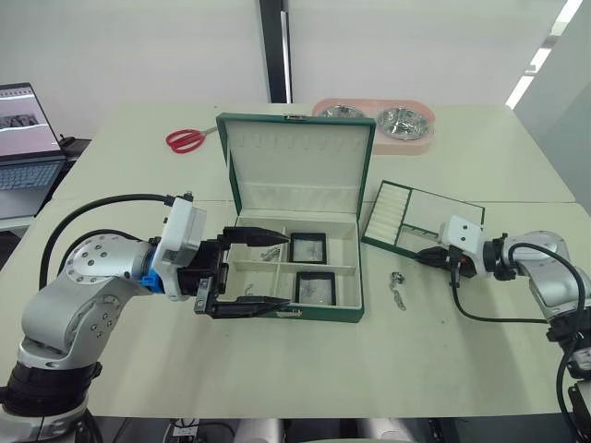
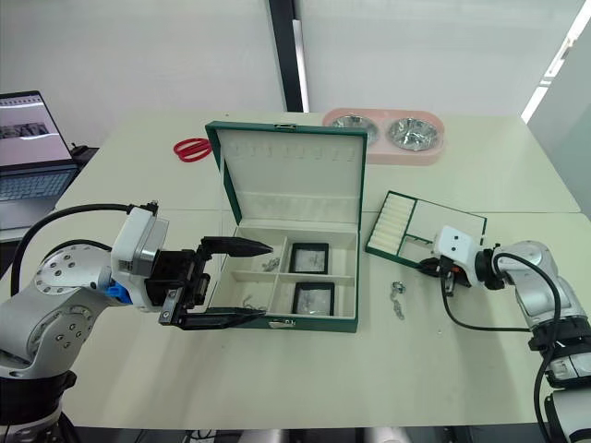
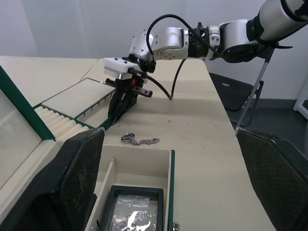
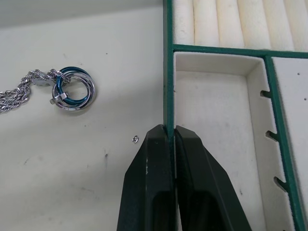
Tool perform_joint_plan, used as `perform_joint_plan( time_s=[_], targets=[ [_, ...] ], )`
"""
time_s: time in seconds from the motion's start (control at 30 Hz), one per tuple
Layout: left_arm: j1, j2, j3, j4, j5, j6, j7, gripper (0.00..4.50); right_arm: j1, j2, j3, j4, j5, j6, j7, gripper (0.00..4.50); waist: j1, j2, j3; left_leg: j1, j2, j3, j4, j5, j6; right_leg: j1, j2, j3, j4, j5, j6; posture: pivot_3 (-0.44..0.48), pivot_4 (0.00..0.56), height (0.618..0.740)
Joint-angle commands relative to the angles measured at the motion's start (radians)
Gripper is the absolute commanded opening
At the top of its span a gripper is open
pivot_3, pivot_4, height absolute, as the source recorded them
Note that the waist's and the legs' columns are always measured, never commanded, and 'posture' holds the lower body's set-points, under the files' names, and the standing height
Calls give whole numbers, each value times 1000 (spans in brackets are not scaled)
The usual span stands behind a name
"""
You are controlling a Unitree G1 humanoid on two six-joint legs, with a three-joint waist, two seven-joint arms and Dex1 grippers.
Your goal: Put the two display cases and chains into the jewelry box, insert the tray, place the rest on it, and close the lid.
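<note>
The jewelry box (image 1: 294,242) is sitting open in the middle of the frame, its lid (image 1: 297,166) standing upright. Both display cases (image 1: 307,247) are lying in its right-hand compartments, and small chains (image 2: 269,264) are resting in the left ones, so the first step looks largely done. One more chain (image 1: 398,289) is lying on the surface (image 1: 443,351) just right of the box. The left hand (image 1: 263,270) is hovering released over the box's left side, holding nothing. At the right of the frame the right hand (image 4: 169,139) is clenching the near rim of the tray (image 1: 420,218), which is not yet in the box. Inserting it, loading it and closing the lid remain.
</note>
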Motion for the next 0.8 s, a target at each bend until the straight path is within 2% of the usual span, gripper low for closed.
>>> perform_joint_plan(
  time_s=[0.03,0.47,0.8],
  targets=[
    [6,5,41,-11,-12,-15,5,4500,16,-26,-33,-19,16,-4,16,14,0,0,0,0,0,0,0,0,0,0,0,0,0,0,0,0,150,740],
    [-5,-6,43,6,-2,-29,11,4500,112,-102,-140,-139,78,65,16,14,6,0,0,0,0,0,0,0,0,0,0,0,0,0,0,0,150,740],
    [-10,2,53,30,4,-39,4,4500,267,-248,-286,-326,160,149,59,14,9,1,0,0,0,0,0,0,0,0,0,0,0,0,0,0,150,740]
  ],
)
